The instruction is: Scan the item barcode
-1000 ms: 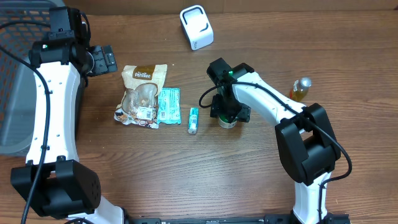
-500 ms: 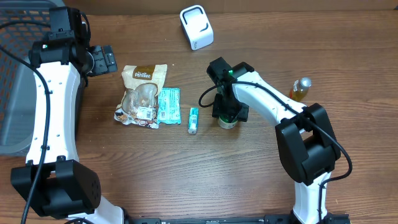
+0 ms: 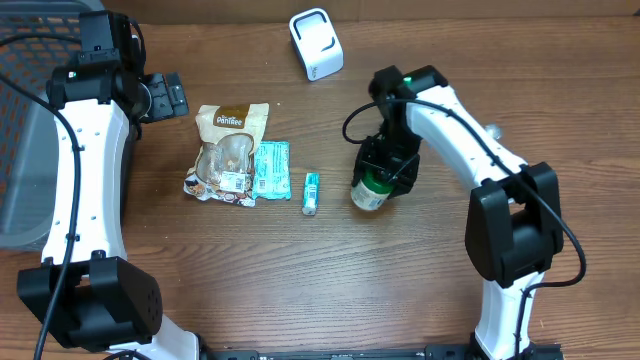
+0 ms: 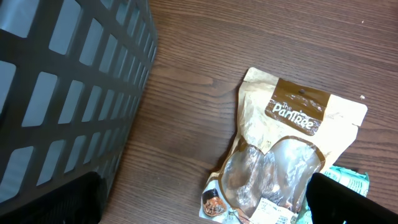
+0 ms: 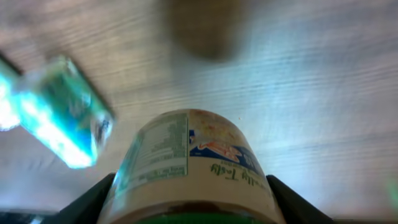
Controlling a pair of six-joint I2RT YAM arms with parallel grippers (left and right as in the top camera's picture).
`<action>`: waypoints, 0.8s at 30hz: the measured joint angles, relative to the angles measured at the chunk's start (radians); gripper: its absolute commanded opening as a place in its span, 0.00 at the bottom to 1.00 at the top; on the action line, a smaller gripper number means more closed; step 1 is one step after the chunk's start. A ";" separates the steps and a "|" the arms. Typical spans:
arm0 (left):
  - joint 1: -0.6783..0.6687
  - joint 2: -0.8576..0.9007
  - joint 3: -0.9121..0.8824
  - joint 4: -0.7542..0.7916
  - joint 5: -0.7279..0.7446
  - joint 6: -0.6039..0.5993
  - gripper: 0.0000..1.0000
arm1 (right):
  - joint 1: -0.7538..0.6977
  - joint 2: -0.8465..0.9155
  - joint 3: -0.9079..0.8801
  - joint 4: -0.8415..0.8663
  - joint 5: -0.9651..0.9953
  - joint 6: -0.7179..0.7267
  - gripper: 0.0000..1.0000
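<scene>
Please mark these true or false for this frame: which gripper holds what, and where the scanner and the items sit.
1. The right gripper has its jaws closed on the jar. True.
2. The white scanner lies between the snack pouch and the teal packet. False: it stands apart from them, towards the far edge of the table.
3. The left gripper holds the snack pouch. False: its jaws are open and empty, near the basket.
4. The small teal tube lies between the teal packet and the jar. True.
</scene>
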 measured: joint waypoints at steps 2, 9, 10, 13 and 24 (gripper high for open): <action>0.000 0.000 0.000 0.000 0.000 0.000 1.00 | -0.005 0.000 0.000 -0.042 -0.061 -0.008 0.37; 0.000 0.000 0.000 0.000 0.000 0.000 1.00 | -0.003 0.000 0.000 -0.115 -0.212 -0.016 0.37; 0.000 0.000 0.000 0.000 0.000 0.000 1.00 | -0.003 0.000 0.000 -0.119 -0.223 -0.016 0.37; 0.000 0.000 0.000 0.000 0.000 0.000 1.00 | -0.003 0.000 0.000 -0.130 -0.266 -0.018 0.37; 0.000 0.000 0.000 0.000 0.000 0.000 1.00 | -0.003 0.000 0.000 -0.159 -0.365 -0.018 0.36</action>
